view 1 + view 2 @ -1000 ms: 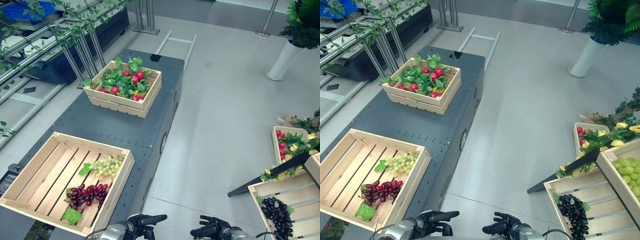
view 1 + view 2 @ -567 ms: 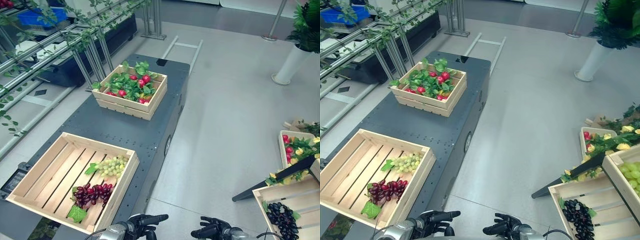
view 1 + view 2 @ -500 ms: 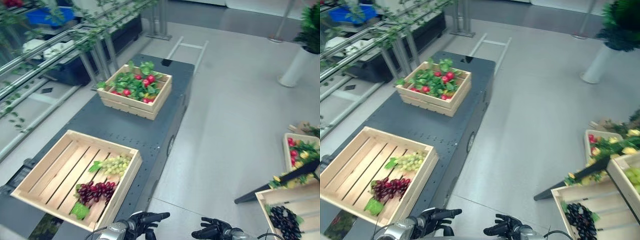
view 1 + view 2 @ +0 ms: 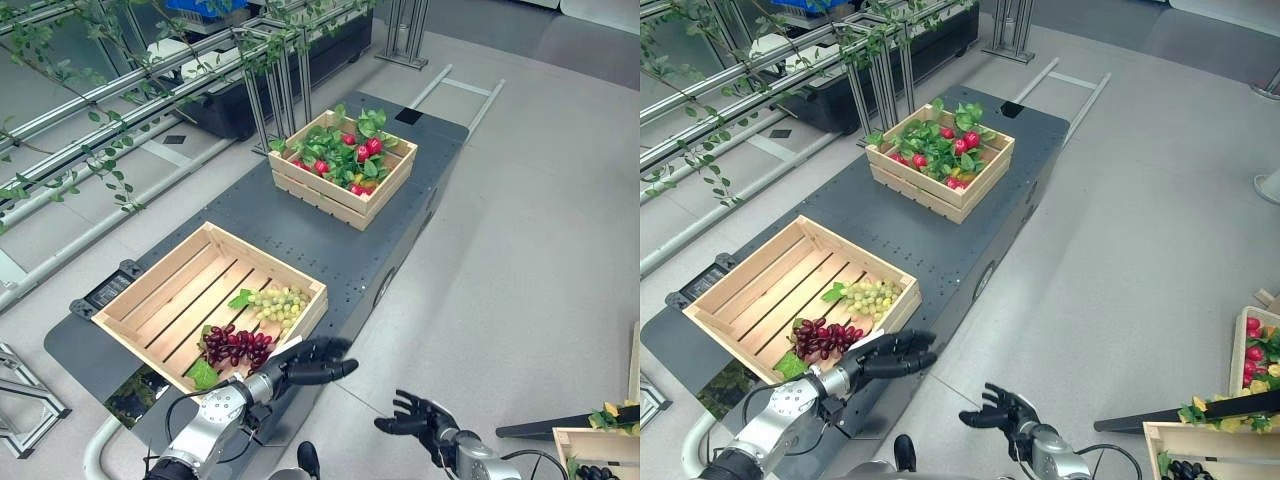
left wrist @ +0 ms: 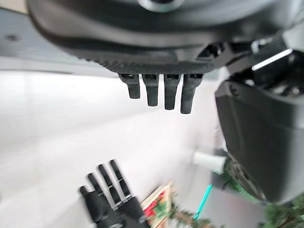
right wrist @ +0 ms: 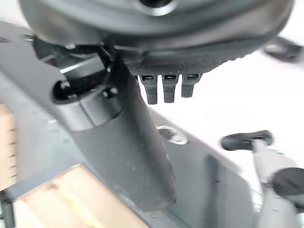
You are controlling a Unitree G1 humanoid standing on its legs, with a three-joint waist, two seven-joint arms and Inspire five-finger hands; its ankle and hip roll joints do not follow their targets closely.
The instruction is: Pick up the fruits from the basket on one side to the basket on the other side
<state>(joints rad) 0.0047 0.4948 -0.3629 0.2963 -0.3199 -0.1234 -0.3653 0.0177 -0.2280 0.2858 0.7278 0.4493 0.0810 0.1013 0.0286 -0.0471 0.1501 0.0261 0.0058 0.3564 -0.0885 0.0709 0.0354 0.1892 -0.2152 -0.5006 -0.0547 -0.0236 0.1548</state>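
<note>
Purple grapes near left robot hand

Setting: an indoor robot test hall dressed as a fruit-picking plot, not a home or a shop. Evidence: smooth grey floor running wide and open. A low dark metal platform with rows of fasteners serves as the bench. Along the robot's left, aluminium rails carry trailing leafy vines (staged like a harvest row), with a black trough and a blue bin behind them. Props: a near wooden crate with green grapes and red grapes, a far crate of red fruit in leaves, and a floor crate at the right.
</note>
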